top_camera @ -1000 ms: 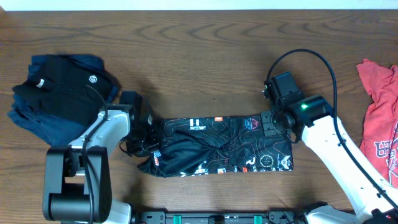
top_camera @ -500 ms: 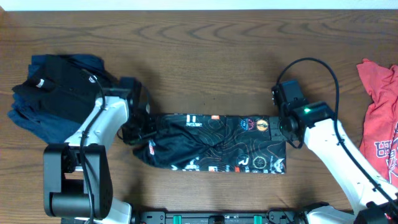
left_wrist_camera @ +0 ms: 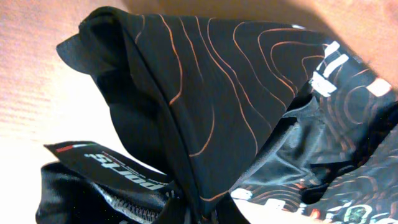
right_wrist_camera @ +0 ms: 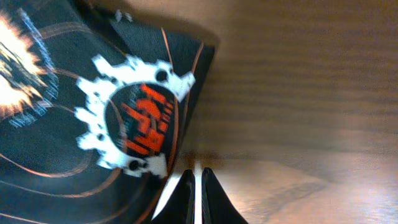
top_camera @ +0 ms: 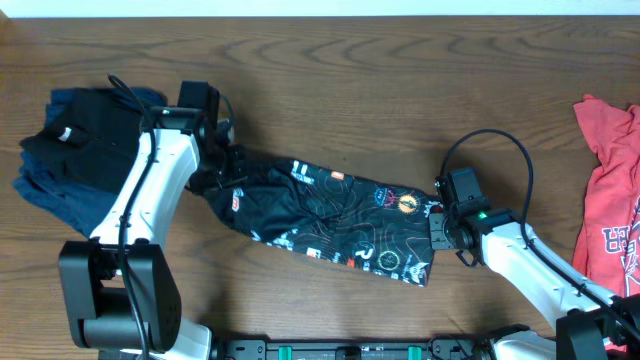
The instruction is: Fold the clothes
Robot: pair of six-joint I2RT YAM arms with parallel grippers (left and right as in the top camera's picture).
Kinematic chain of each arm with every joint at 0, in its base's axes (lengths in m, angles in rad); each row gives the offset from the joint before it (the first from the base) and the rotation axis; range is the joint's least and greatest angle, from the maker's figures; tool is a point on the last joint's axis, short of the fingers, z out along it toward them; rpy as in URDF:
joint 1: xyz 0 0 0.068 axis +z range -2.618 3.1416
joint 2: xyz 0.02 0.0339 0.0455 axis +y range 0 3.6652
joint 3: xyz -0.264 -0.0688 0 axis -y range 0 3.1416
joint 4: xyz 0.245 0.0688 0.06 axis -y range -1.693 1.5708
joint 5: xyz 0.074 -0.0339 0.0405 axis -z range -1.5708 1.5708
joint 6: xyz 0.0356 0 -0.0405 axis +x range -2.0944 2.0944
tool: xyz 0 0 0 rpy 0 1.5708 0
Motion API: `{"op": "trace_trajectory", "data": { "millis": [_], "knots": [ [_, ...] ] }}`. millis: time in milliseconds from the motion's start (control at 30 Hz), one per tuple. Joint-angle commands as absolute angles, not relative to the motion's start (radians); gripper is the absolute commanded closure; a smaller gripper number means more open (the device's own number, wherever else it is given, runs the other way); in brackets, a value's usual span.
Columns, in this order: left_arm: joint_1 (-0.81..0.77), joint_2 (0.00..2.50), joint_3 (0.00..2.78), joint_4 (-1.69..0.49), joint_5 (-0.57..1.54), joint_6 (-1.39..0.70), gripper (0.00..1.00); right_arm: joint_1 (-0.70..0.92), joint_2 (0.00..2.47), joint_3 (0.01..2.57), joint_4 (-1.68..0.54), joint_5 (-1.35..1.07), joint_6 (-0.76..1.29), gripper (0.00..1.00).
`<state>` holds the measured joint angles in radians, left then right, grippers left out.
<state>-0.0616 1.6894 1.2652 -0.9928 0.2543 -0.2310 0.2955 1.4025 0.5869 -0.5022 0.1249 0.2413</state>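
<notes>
The clothes are a black jersey (top_camera: 330, 215) with orange contour lines and sponsor prints, stretched slantwise across the table's middle. My left gripper (top_camera: 222, 178) is shut on its bunched far-left end. In the left wrist view a fold of the jersey (left_wrist_camera: 224, 93) rises from between the fingers of the left gripper (left_wrist_camera: 202, 214). My right gripper (top_camera: 436, 226) sits at the jersey's right end. In the right wrist view the right gripper (right_wrist_camera: 194, 177) is shut with only a hairline gap. Its tips touch the edge of the jersey (right_wrist_camera: 74, 112), and no cloth shows between them.
A pile of dark clothes with a plain black polo (top_camera: 85, 150) on top lies at the far left, just behind the left arm. A red T-shirt (top_camera: 610, 190) lies at the right edge. Bare wooden table (top_camera: 350, 90) stretches behind the jersey.
The left gripper has carried the jersey's left end back and upward, so the jersey now lies slantwise. The right gripper has closed and come down at the right end.
</notes>
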Motion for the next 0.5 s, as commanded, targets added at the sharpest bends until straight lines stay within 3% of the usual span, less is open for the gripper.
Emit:
{"op": "trace_trajectory", "data": {
  "millis": [0, 467],
  "knots": [
    [-0.062, 1.685, 1.325, -1.006, 0.241, -0.218, 0.94, 0.288, 1.394, 0.566, -0.478, 0.059, 0.238, 0.95],
    [-0.100, 1.685, 1.459, -1.039, 0.278, -0.218, 0.94, 0.289, 1.436, 0.565, -0.422, -0.043, 0.266, 0.96]
  ]
}}
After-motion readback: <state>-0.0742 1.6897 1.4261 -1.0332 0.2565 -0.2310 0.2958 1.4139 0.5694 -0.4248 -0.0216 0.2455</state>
